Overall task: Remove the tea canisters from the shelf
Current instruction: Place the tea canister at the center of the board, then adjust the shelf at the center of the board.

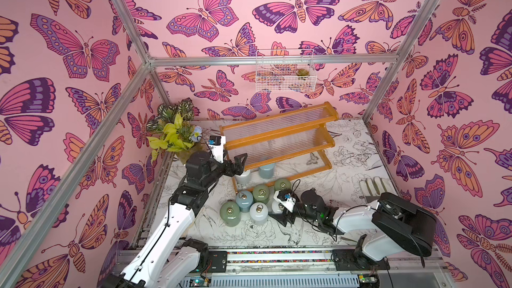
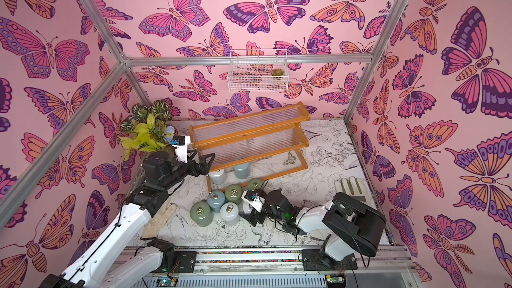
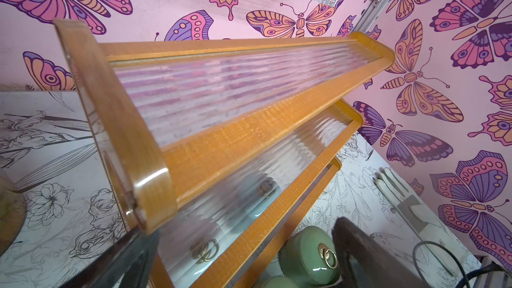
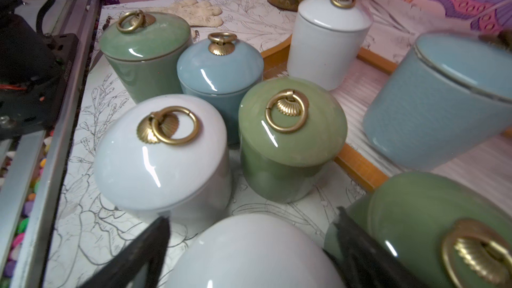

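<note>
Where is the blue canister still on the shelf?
In both top views, the light blue canister stands on the shelf's bottom tier, at the end nearer the left arm, beside a white canister and near the left gripper.

Six canisters [image 1: 260, 193] stand off the shelf [image 1: 277, 123], two on it.

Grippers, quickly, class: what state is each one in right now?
Left gripper: jaws open, holding nothing.
Right gripper: jaws open astride a glossy white ceramic tea canister, not gripping it.
</note>
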{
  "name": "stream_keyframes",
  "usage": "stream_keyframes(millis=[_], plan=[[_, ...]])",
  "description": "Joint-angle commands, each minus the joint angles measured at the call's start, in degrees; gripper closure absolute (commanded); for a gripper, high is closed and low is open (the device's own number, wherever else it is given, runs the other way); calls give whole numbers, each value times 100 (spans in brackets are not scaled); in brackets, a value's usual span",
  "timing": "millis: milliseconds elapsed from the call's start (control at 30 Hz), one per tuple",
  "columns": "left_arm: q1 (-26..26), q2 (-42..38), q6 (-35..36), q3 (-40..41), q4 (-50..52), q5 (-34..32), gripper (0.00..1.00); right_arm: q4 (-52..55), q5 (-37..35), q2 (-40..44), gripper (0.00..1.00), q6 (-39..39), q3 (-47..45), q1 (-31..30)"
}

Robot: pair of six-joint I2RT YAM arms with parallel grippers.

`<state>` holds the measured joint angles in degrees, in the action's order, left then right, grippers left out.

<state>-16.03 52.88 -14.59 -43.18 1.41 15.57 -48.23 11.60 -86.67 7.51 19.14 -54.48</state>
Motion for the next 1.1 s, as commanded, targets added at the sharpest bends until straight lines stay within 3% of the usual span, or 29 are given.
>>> stream_keyframes(millis=[0, 200, 400, 533, 600, 700, 800, 1067], plan=[[39, -92, 25, -29, -14, -32, 0, -42, 25, -47, 1, -21, 91, -45], [35, -87, 26, -59, 53, -80, 0, 308, -17, 458, 1, -47, 123, -89], [39, 8, -56, -125, 163, -248, 0, 957, -347, 1631, 1, -88, 157, -122], [34, 197, -130, -202, 300, -397, 0, 1305, -1282, 2206, 1, 101, 330, -124], [37, 240, -173, -196, 312, -319, 0, 1646, -2094, 2183, 3, 120, 634, -112], [23, 190, -237, -119, 306, -270, 0, 2022, -2813, 1803, 17, 32, 1123, 175], [22, 105, -221, -77, 297, -270, 0, 2020, -2584, 1411, 18, -291, 1360, 696], [28, -49, -132, -39, 297, -196, 0, 1001, -1914, 610, 6, -450, 1223, 1493]])
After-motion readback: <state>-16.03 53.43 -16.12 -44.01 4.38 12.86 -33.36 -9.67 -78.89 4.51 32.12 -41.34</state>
